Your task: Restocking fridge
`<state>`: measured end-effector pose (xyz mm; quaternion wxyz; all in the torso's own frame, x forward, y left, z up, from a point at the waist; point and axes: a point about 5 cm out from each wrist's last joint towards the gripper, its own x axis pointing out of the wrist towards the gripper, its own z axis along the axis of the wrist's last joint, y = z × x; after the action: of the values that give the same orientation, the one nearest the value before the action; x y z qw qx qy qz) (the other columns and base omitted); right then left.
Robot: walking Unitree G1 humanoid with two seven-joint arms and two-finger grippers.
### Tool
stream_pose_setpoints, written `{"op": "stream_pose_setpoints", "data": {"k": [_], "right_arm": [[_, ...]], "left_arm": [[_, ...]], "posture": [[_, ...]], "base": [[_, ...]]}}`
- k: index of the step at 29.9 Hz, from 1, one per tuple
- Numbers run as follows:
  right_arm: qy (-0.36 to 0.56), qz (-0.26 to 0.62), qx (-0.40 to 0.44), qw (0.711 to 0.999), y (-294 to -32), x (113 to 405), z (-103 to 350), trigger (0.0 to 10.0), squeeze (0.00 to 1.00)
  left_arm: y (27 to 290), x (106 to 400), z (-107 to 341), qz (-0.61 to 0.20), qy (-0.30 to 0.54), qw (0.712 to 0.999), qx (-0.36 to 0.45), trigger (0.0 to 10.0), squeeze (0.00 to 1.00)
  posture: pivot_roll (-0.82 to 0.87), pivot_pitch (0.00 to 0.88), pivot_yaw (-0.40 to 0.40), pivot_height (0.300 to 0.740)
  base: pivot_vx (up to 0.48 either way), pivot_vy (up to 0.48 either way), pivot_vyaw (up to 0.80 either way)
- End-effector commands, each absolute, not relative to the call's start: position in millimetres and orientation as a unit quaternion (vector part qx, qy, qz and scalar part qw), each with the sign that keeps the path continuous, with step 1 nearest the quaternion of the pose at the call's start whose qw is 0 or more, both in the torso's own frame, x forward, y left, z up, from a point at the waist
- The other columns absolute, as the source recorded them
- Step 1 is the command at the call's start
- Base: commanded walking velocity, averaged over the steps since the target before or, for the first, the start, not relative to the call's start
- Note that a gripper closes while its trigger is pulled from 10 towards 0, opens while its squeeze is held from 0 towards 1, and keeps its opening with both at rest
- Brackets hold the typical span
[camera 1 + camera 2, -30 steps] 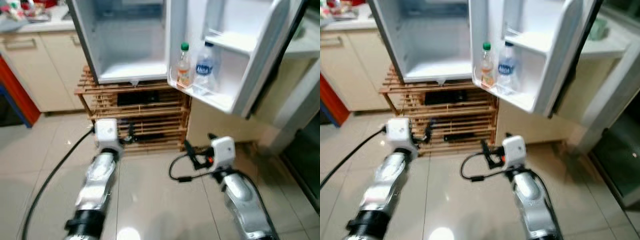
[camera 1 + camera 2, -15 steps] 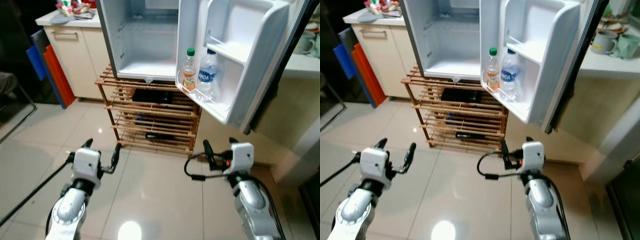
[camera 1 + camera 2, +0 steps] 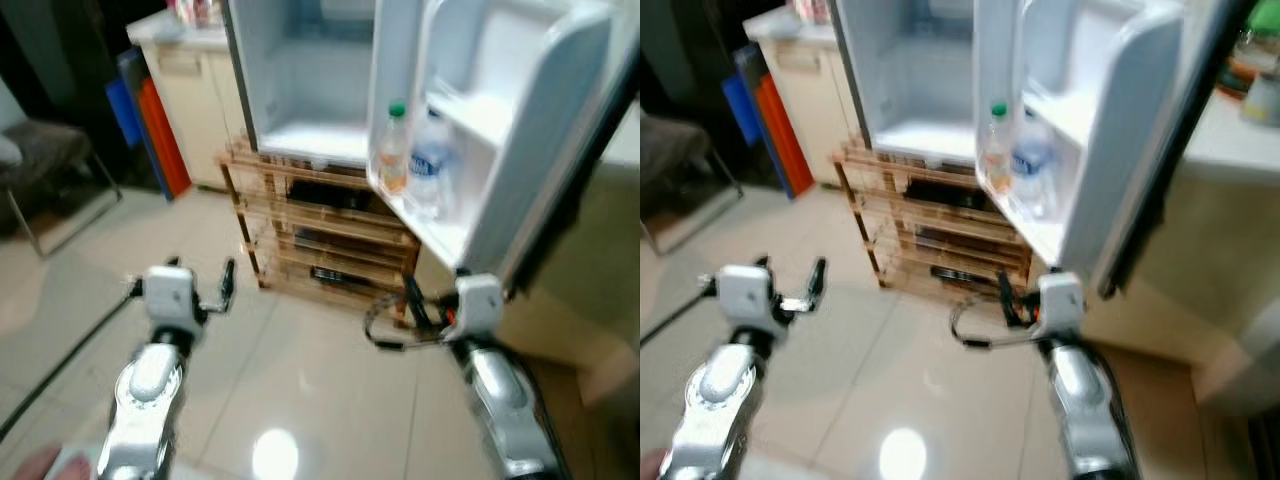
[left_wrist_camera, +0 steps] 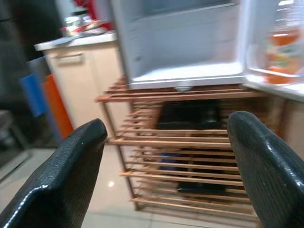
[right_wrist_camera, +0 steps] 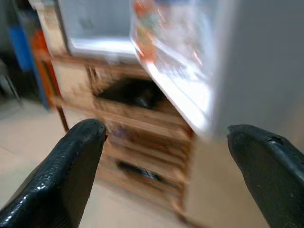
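The white fridge point(image 3: 300, 70) stands open on a wooden slatted rack point(image 3: 320, 235), its compartment bare. Its door shelf point(image 3: 440, 230) holds a green-capped bottle of orange drink point(image 3: 395, 150) and a water bottle point(image 3: 430, 160) with a blue label. My left gripper point(image 3: 200, 268) hovers over the tiled floor to the left of the rack, open and empty. My right gripper point(image 3: 432, 298) hangs low under the door shelf, also open and empty. In the left wrist view the fingers point(image 4: 71, 161) frame the rack and the fridge floor. The right wrist view is blurred.
A cream cabinet point(image 3: 195, 100) stands left of the fridge, with blue and orange boards point(image 3: 150, 120) leaning against it. A chair point(image 3: 50, 160) sits at far left. Black items lie on the rack's shelves. A black cable point(image 3: 60, 370) runs through the air by my left arm.
The whole picture has shifted and blurred, so the camera moved; the chair now shows at left. Both grippers stay open and empty, but the left has moved, the right only a little.
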<state>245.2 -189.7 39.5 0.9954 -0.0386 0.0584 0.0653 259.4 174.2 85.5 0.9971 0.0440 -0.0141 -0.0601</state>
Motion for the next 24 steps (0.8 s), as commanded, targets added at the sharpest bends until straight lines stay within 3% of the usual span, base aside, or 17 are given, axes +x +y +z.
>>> {"op": "stream_pose_setpoints", "data": {"k": [1,4,5,8,10,11,15,19,24], "right_arm": [[0.105,0.104,-0.040,0.988,-183,233,21,10.0,0.01],[0.173,0.115,-0.068,0.976,-191,215,-3,10.0,0.01],[0.230,0.082,-0.106,0.964,-209,210,-19,10.0,0.01],[0.243,0.022,-0.137,0.960,-227,212,-22,10.0,0.01],[0.228,-0.076,-0.172,0.955,-248,224,-12,10.0,0.00],[0.228,-0.076,-0.172,0.955,-248,224,-12,10.0,0.00],[0.139,-0.221,-0.216,0.941,-289,269,41,10.0,0.00],[0.112,-0.239,-0.241,0.934,-295,297,67,10.0,0.00],[0.114,-0.286,-0.250,0.918,-306,311,83,10.0,0.00]], "left_arm": [[184,258,80,-0.051,0.005,0.997,0.059,10.0,0.00],[188,261,68,-0.039,0.036,0.997,0.053,10.0,0.00],[189,264,60,-0.031,0.059,0.997,0.040,10.0,0.00],[188,267,52,-0.033,0.089,0.994,0.056,10.0,0.00],[186,268,37,-0.044,0.135,0.986,0.081,10.0,0.00],[186,268,37,-0.044,0.135,0.986,0.081,10.0,0.00],[182,262,5,-0.070,0.235,0.962,0.122,10.0,0.00],[175,259,-6,-0.100,0.271,0.949,0.126,10.0,0.00],[172,250,-23,-0.127,0.337,0.926,0.117,10.0,0.00]], "posture": [[-0.14,0.000,0.077,0.740],[-0.15,0.000,0.077,0.740],[-0.15,0.000,0.076,0.740],[-0.15,0.000,0.079,0.740],[-0.14,0.000,0.080,0.740],[-0.14,0.000,0.080,0.740],[-0.14,0.000,0.083,0.740],[-0.13,0.000,0.082,0.740],[-0.12,0.000,0.079,0.740]], "base": [[0.000,0.000,0.00],[0.000,0.000,0.00],[0.000,0.000,0.00],[0.000,0.000,0.00],[0.000,0.000,0.00],[0.000,0.000,0.00],[0.000,0.000,0.00],[0.000,0.000,0.00],[0.000,0.000,0.00]]}}
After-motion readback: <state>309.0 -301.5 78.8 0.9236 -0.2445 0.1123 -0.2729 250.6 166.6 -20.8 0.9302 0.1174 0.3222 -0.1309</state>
